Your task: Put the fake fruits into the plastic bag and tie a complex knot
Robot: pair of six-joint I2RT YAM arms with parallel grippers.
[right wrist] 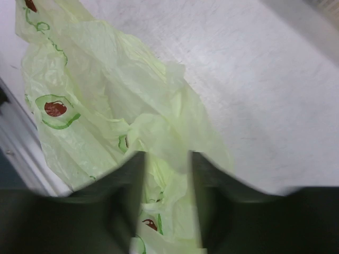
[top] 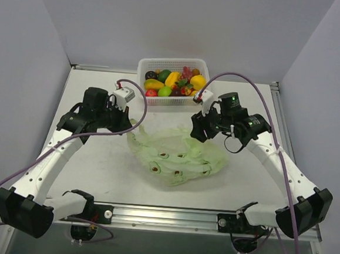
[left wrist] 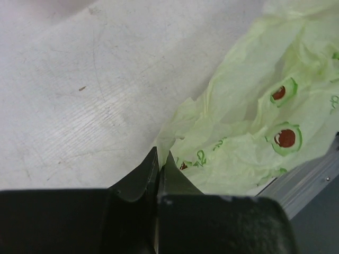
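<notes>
Plastic bag [top: 179, 157] lies crumpled on the table [top: 90, 162] between the two arms, pale green with avocado-half prints facing up. The left hand [left wrist: 160, 157] is at the bag's left edge, fingers pressed together with the thin film caught at their tips. The right hand [right wrist: 167, 161] is over the bag's back edge, right of its middle, its fingers a little apart with a fold of plastic between them; blur hides whether they press it. The fake fruits [top: 173, 80] sit heaped in a white basket [top: 171, 102] beyond the bag.
</notes>
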